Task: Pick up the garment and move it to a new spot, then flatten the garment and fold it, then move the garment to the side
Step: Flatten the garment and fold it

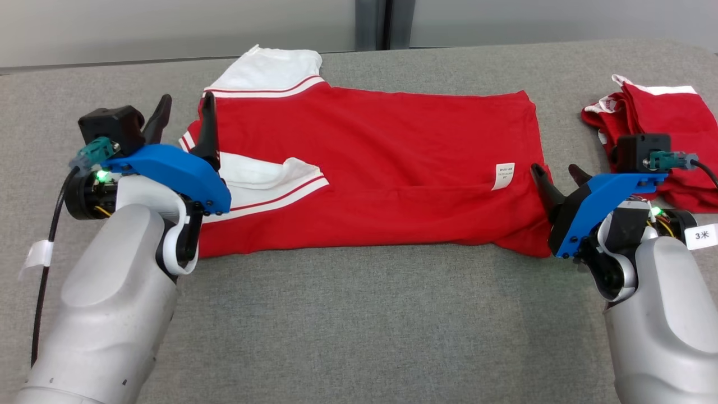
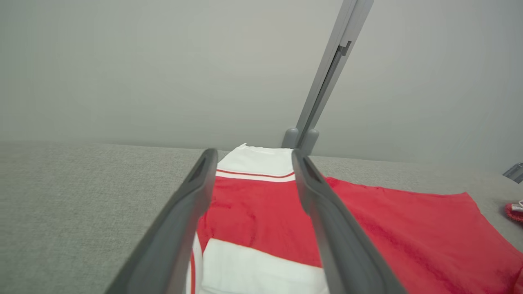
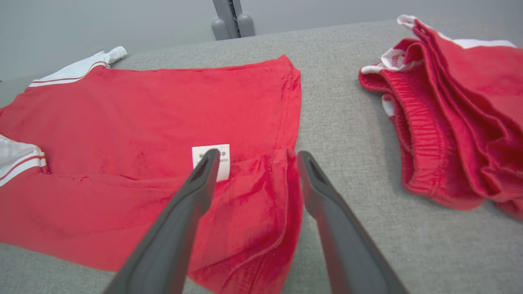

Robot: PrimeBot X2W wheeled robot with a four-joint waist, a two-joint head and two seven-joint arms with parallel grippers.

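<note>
The left gripper [image 1: 187, 101] and right gripper [image 1: 554, 171] stand wide open, empty, at opposite ends of the garment [image 1: 381, 146], probably because this fold is done.

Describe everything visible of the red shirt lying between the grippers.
The red shirt is soft knit with white, red-striped sleeves and a white label. It lies spread on the grey table, near side folded over, one corner rumpled. The open left gripper and right gripper stand at its ends, gripping nothing.

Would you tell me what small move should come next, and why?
Probably close the right gripper on the red garment at its hem edge, to fold it across: both grippers stand open, the left gripper at the sleeve end, and it lies flat at full length.
</note>
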